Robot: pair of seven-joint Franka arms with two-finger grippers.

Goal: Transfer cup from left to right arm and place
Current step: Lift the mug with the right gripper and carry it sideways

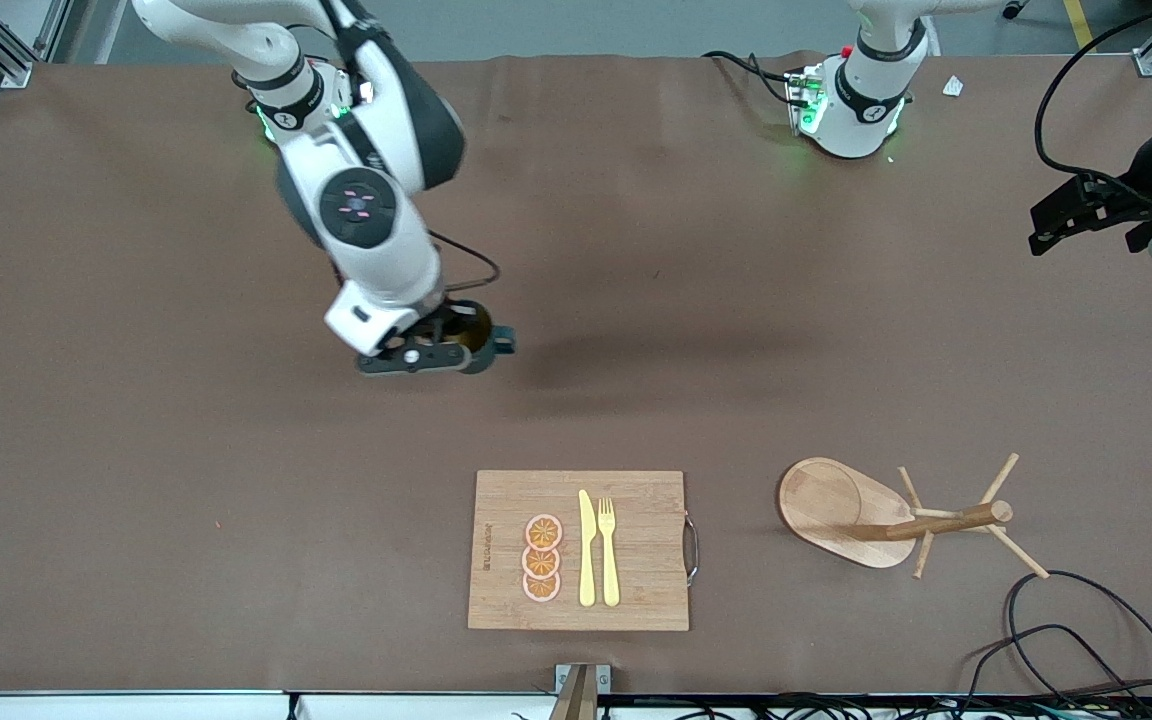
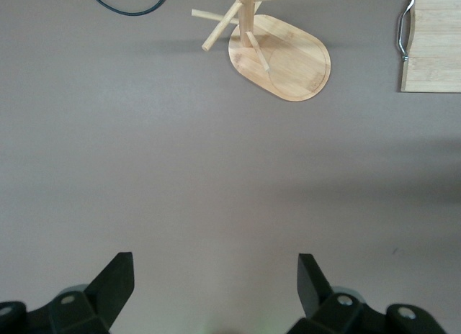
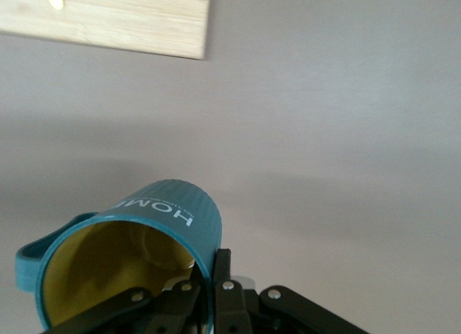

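While the left pincer [image 2: 214, 287] waits spread wide over bare table [image 1: 136, 450] at its own end, the right pincer [image 3: 212, 294] pinches the rim of the teal cup [image 3: 155, 226], holding it above the table, over a spot farther from the camera than the cutting board [image 1: 636, 600].

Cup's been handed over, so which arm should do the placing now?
The right arm. The right gripper is shut on the cup, pinching its rim, over bare table. The left gripper is open, holds nothing, and waits at the left arm's end.
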